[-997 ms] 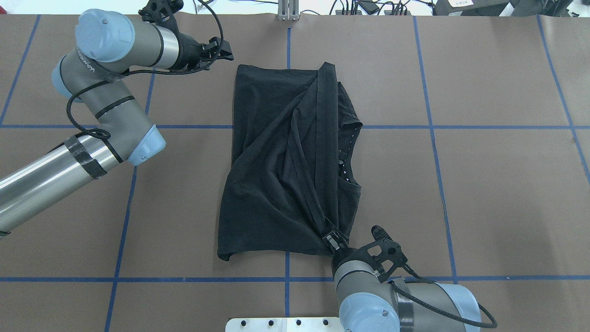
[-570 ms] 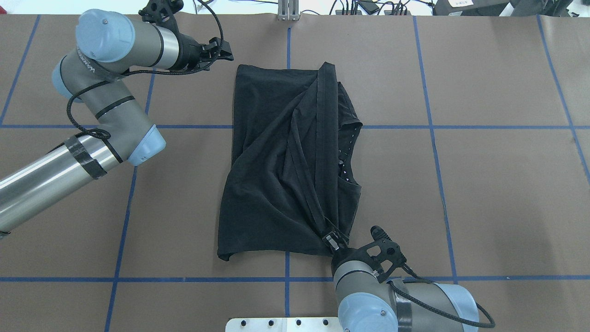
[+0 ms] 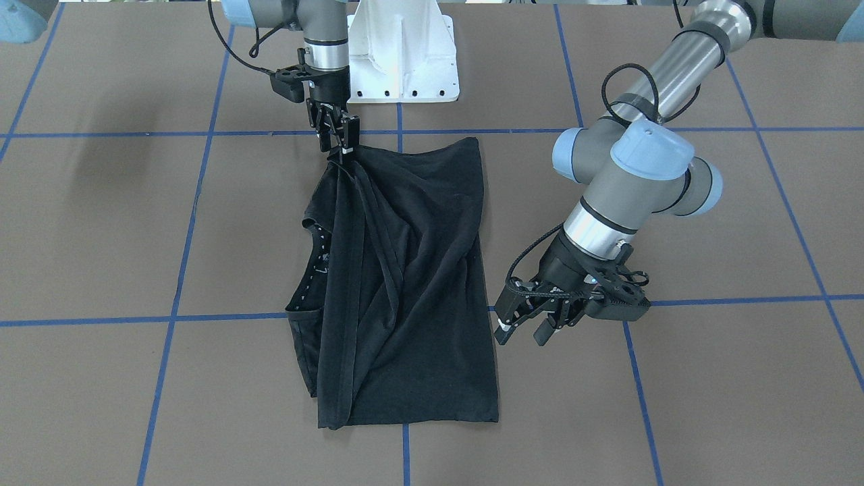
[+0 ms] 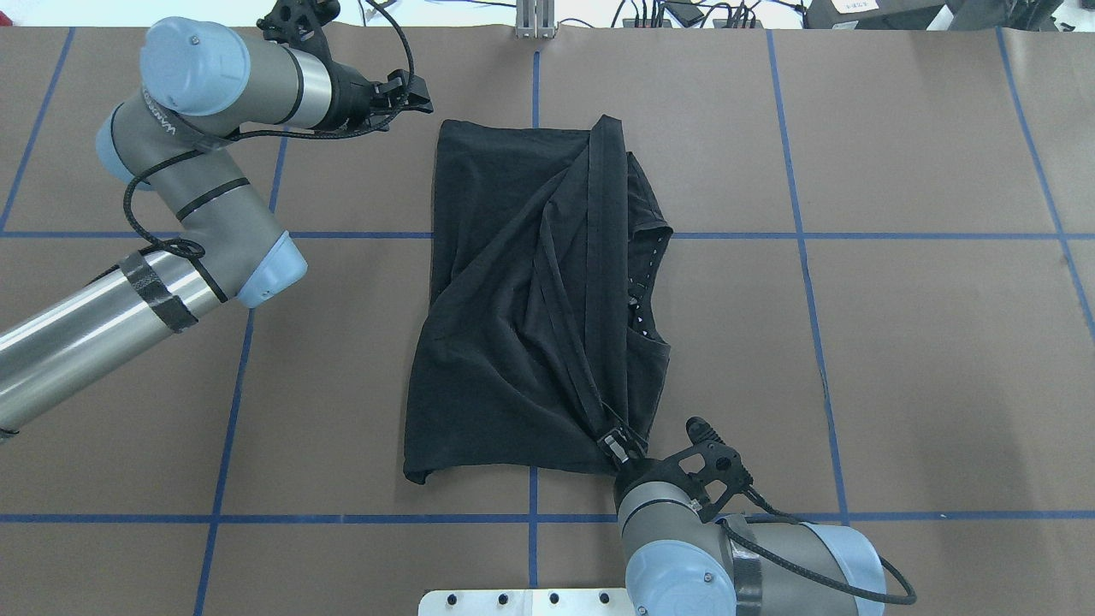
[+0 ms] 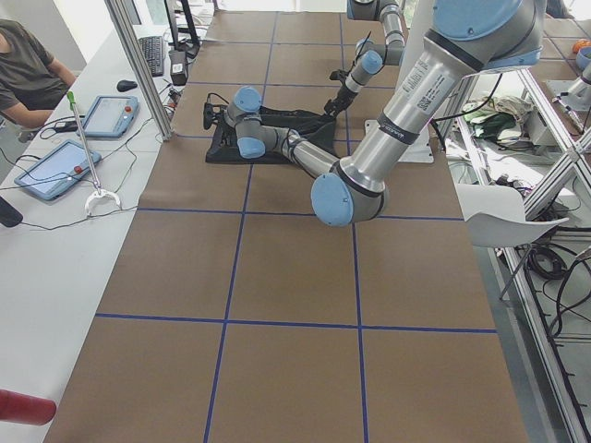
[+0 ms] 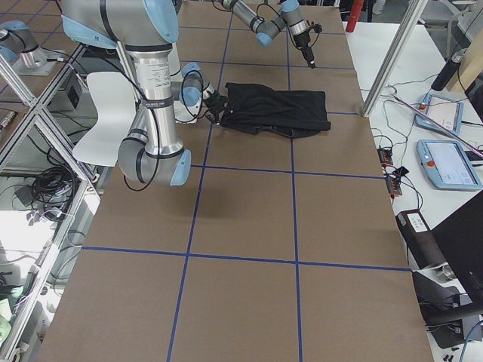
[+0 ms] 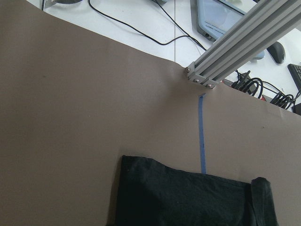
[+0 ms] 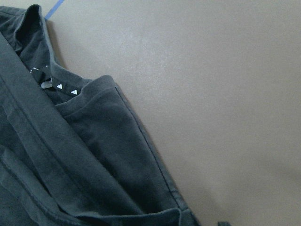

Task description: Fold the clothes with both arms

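The black T-shirt (image 4: 513, 299) lies on the brown table, folded lengthwise into a narrow strip, with its hem band running diagonally across the top. Small white neck logos (image 8: 61, 87) show at the collar in the right wrist view. My right gripper (image 4: 614, 445) is open around the bunched hem corner at the shirt's near right, also seen in the front-facing view (image 3: 341, 145). My left gripper (image 3: 523, 334) hovers open beside the shirt's far left corner, holding nothing and not touching the cloth (image 3: 405, 270). The left wrist view shows that far corner (image 7: 188, 197).
The white pedestal base (image 3: 405, 61) stands at the table's near edge. An aluminium post (image 4: 535, 21) and cables sit along the far edge. Blue tape lines grid the table. A person (image 5: 28, 65) sits at a side desk with tablets.
The right arm has shifted very slightly while starting to close on the hem corner. The shirt and the left arm look unchanged.
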Tool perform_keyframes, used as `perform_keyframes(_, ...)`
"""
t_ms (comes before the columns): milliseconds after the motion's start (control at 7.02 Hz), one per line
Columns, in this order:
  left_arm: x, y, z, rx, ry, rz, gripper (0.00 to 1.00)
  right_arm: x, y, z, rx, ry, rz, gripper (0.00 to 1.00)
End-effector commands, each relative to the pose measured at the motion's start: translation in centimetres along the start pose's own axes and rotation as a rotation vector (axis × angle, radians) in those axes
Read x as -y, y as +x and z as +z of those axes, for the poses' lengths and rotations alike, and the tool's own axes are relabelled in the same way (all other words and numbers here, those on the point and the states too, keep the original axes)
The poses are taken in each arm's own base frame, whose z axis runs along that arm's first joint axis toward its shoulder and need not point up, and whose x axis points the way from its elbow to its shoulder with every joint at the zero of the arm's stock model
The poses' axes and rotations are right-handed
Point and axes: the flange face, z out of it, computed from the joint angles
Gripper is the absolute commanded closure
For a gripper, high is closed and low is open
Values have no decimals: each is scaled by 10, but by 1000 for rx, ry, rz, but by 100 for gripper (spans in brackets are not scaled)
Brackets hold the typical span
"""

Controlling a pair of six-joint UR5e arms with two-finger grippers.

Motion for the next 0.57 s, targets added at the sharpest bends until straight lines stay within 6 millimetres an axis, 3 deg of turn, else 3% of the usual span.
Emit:
perform_keyframes(0, -1, -7, -3, 1, -1, -1, 23, 0, 0, 0, -1, 0, -1, 27)
perform_keyframes(427, -6, -14, -10, -2, -2, 1, 23, -3, 1, 8, -9, 11, -9, 28)
